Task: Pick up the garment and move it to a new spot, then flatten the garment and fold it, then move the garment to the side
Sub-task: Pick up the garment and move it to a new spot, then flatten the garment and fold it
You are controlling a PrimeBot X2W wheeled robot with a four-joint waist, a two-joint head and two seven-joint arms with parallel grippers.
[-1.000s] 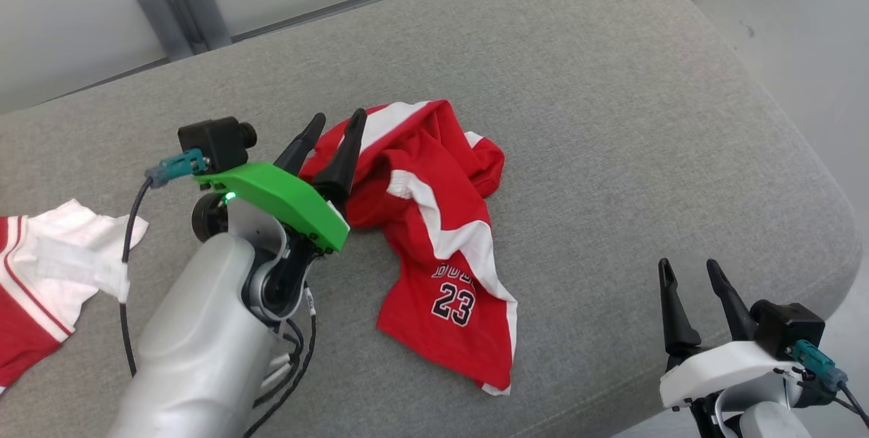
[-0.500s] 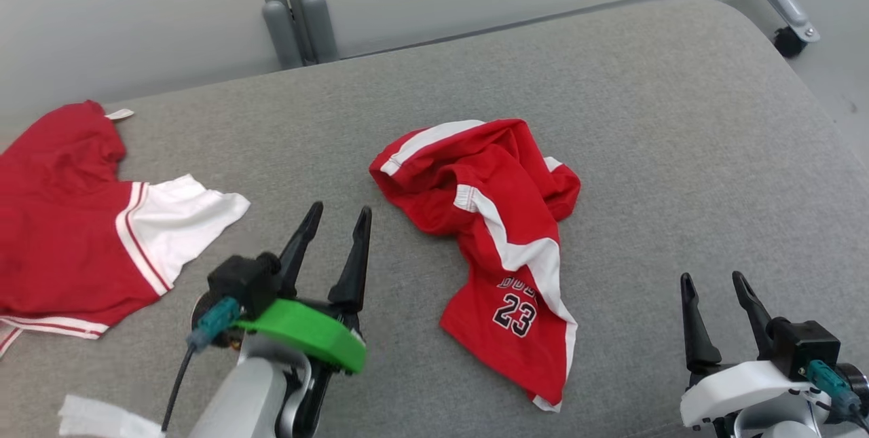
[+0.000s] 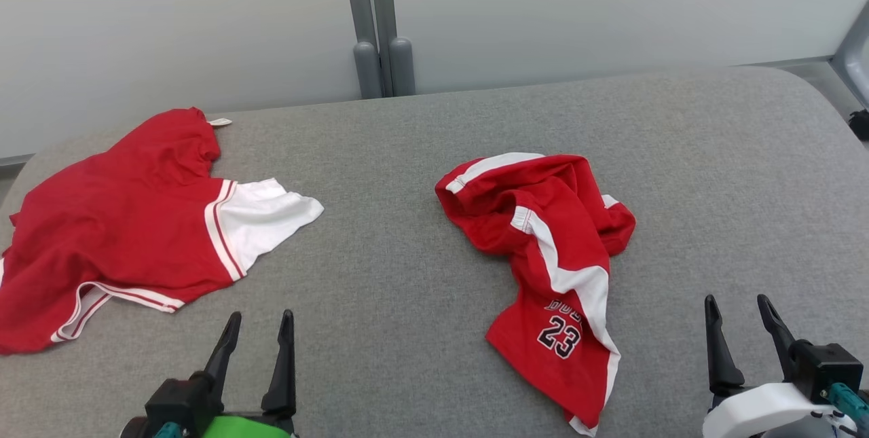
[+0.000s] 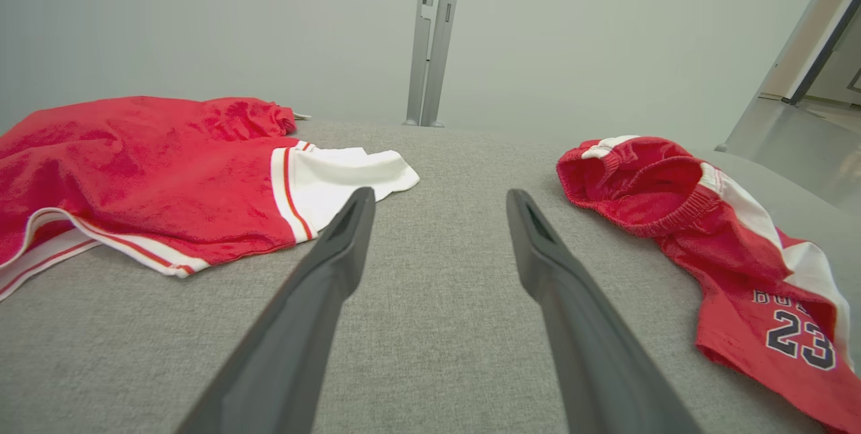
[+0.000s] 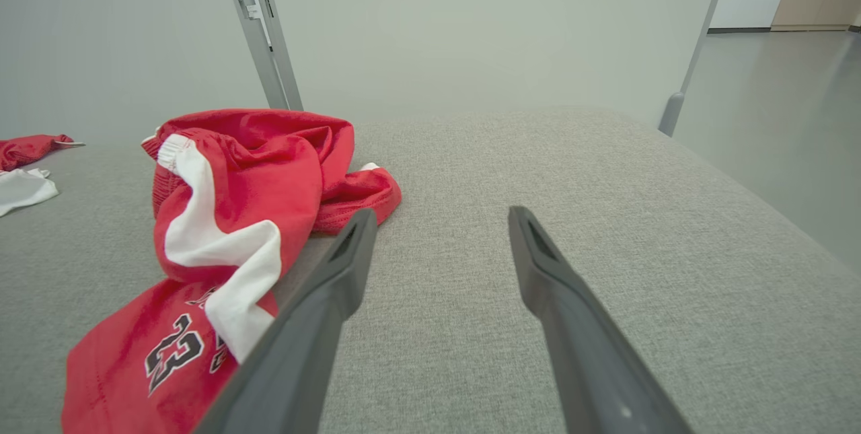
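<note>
Left gripper sits low at the near-left edge of the grey surface. Its fingers are spread wide with nothing between them, tips pointing toward the far wall. No cloth contact.

Right gripper is at the near-right, same story: fingers fully apart, empty, bare grey fabric beyond them.

Red garment numbered 23 lies crumpled right of centre on the surface, between the two grippers and further out than both.
- The elastic waistband end is bunched toward the far side.
- A white side stripe runs down it.
- The leg with the black-and-white 23 trails toward the near edge.
- It's twisted and doubled over itself, not flat.

In the left wrist view the garment lies off to the right of the fingers, clearly apart from them. In the right wrist view it lies to the left and one finger overlaps it in the picture, but the head view shows a gap between that gripper and the cloth.

A second piece, a red-and-white garment, is loosely spread at the left of the surface. Its white panel points toward centre and there's a small tag at its far edge. It's well apart from the 23 garment and touches neither gripper.

A grey post and pale wall panels stand behind the surface.
</note>
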